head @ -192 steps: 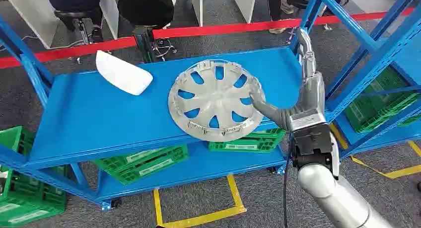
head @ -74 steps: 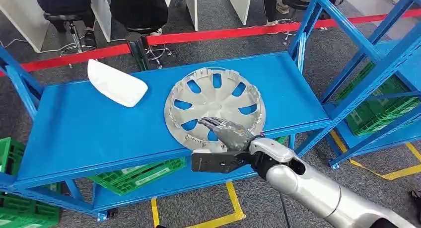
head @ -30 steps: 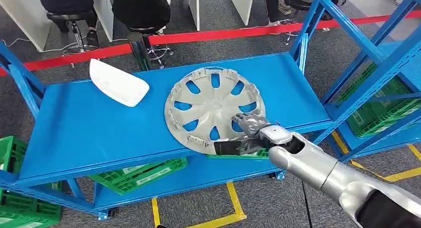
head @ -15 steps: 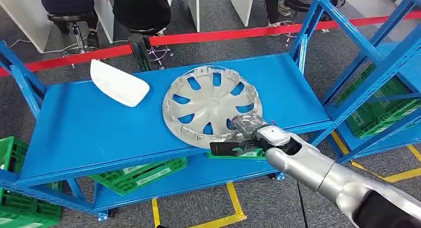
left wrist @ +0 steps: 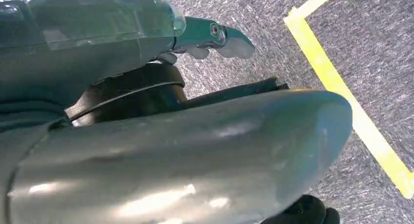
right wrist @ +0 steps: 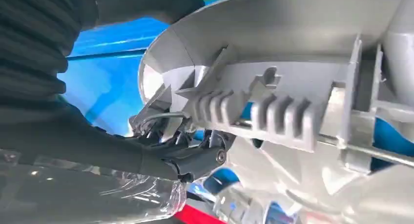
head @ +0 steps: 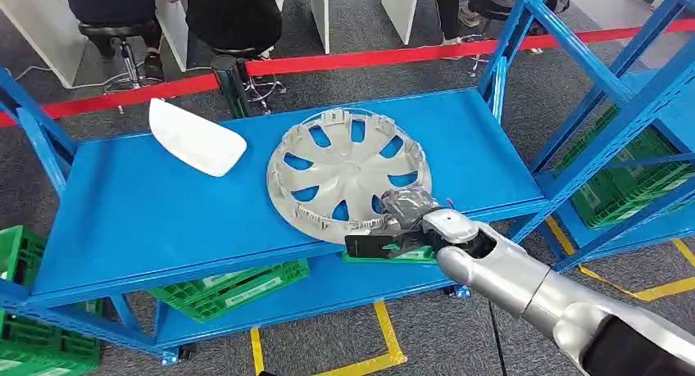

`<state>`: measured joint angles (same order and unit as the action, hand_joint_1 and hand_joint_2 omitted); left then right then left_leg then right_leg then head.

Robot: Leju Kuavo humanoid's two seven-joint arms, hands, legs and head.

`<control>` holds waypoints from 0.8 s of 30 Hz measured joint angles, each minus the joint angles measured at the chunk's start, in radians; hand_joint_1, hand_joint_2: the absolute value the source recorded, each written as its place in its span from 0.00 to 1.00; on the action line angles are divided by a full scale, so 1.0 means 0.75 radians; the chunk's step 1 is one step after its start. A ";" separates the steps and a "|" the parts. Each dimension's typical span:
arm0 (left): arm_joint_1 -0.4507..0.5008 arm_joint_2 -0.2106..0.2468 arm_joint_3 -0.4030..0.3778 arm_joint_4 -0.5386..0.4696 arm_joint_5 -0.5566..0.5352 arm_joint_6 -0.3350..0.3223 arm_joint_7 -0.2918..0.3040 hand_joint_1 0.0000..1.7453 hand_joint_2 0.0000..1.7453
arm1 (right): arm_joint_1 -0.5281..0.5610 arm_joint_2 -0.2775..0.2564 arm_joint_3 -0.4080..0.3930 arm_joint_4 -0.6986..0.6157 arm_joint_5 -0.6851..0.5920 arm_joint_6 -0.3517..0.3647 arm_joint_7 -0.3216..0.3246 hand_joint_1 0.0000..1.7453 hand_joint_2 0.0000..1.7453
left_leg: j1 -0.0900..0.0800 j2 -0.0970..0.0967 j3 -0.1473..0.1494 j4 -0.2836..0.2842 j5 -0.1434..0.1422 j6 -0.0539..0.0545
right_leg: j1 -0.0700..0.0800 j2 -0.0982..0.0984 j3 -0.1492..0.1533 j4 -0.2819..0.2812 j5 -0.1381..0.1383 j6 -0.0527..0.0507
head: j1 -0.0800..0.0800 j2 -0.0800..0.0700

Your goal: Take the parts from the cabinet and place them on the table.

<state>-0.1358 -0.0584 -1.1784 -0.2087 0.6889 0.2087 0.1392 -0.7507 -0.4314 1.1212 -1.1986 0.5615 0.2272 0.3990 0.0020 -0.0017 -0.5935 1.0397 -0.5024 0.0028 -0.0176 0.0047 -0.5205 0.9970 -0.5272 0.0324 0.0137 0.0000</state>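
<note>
Where carpet shows, blue shelf (head: 164, 204)

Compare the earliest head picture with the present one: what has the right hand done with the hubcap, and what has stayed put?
The right hand swung from upright beside the shelf post down to the near rim of the hubcap and took hold of it, fingers hooked over the edge. The hubcap has shifted slightly left. The white part stays at the back left of the blue shelf.
</note>
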 joint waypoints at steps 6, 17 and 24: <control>0.002 -0.001 0.000 0.000 0.008 0.015 -0.007 0.00 0.00 | 0.042 0.041 -0.037 -0.081 -0.022 -0.215 -0.076 1.00 1.00 | 0.000 0.008 0.000 0.000 -0.001 -0.001 | 0.000 0.002 -0.001 0.000 0.000 0.000 | 0.000 0.000; 0.002 -0.001 0.000 0.000 0.012 0.017 -0.009 0.00 0.00 | 0.078 0.067 -0.070 -0.174 -0.022 -0.261 -0.110 1.00 1.00 | 0.000 0.008 0.000 0.000 -0.002 -0.001 | 0.000 0.001 -0.001 0.000 -0.001 -0.001 | 0.001 0.000; 0.003 -0.001 0.001 0.000 0.031 0.042 -0.010 0.00 0.00 | 0.158 0.126 -0.140 -0.320 -0.071 -0.512 -0.206 1.00 1.00 | 0.000 0.010 0.000 0.000 -0.002 -0.001 | 0.000 0.001 -0.002 0.000 -0.002 -0.002 | -0.001 0.000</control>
<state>-0.1336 -0.0587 -1.1780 -0.2087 0.7118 0.2400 0.1316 -0.6321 -0.3372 1.0162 -1.4382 0.5085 -0.1569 0.2441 0.0022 0.0055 -0.5937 1.0396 -0.5037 0.0020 -0.0174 0.0056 -0.5218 0.9971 -0.5284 0.0312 0.0134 0.0000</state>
